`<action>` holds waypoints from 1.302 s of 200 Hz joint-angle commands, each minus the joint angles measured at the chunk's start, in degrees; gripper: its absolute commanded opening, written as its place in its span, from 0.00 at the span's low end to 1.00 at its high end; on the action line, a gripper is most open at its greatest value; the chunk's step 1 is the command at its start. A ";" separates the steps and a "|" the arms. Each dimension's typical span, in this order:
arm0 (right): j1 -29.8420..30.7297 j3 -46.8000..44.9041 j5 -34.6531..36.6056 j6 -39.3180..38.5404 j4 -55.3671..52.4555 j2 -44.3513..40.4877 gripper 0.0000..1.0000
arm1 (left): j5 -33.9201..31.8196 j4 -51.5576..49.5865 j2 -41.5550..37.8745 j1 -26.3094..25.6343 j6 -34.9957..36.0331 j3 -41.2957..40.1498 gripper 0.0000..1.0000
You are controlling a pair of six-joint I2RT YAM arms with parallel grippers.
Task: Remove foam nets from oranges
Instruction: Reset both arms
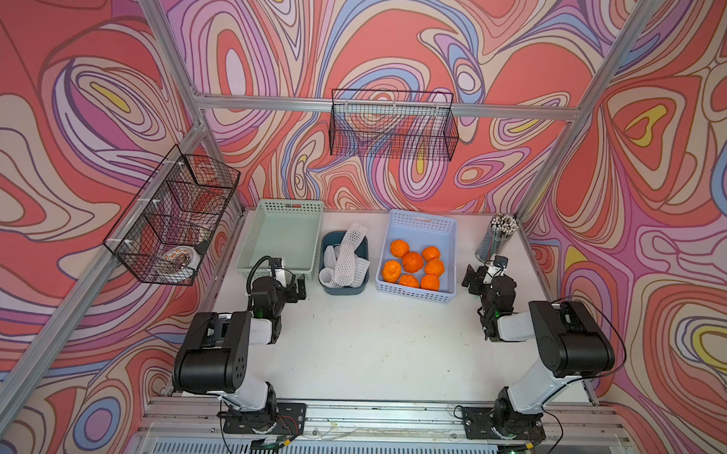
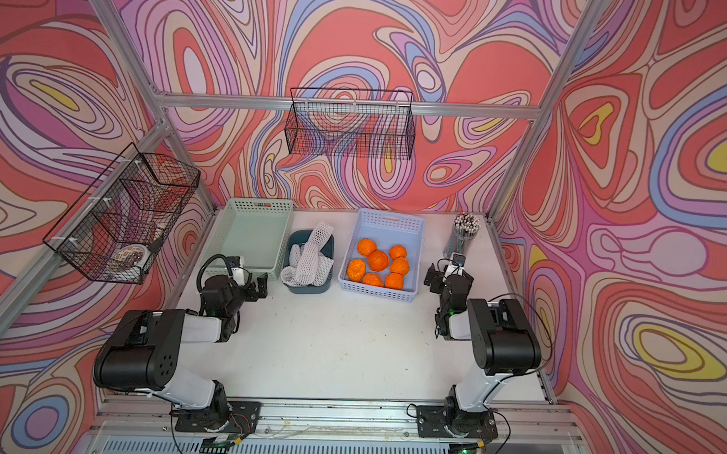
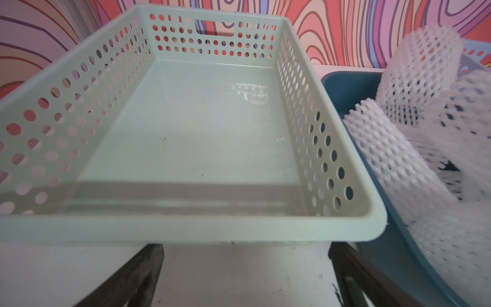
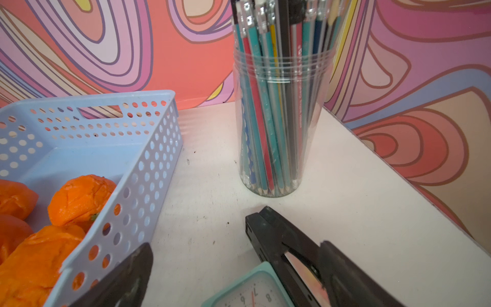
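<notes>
Several bare oranges (image 1: 412, 264) (image 2: 378, 262) lie in a lavender basket (image 1: 421, 221), with no net on any of them; some show in the right wrist view (image 4: 77, 199). Several white foam nets (image 1: 345, 260) (image 2: 309, 262) are piled in a dark blue bin (image 1: 341, 290), also seen in the left wrist view as a foam nets pile (image 3: 425, 138). My left gripper (image 1: 298, 287) (image 3: 245, 265) stands open over the table in front of the green basket. My right gripper (image 1: 474, 277) (image 4: 236, 252) stands open beside the lavender basket's right wall. Neither holds anything.
An empty green basket (image 1: 281, 217) (image 3: 186, 228) sits left of the bin. A jar of pencils (image 1: 496, 237) (image 4: 276, 119) stands at the back right. A teal clock (image 4: 247, 292) and a black object (image 4: 268, 234) lie by my right gripper. Black wire baskets (image 1: 392, 125) hang on the walls.
</notes>
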 commanded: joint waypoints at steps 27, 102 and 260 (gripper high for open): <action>0.19 -0.13 0.13 -0.58 0.12 -0.13 0.98 | -0.55 0.80 -0.27 -0.14 0.87 0.56 1.00; 0.18 1.21 -10.15 -4.52 -2.28 -0.03 0.98 | 6.44 1.51 -0.23 -0.15 3.43 0.18 1.00; -0.10 0.45 -1.65 -0.98 -0.78 -0.13 0.98 | -6.56 1.51 -0.33 -0.89 -0.72 0.23 1.00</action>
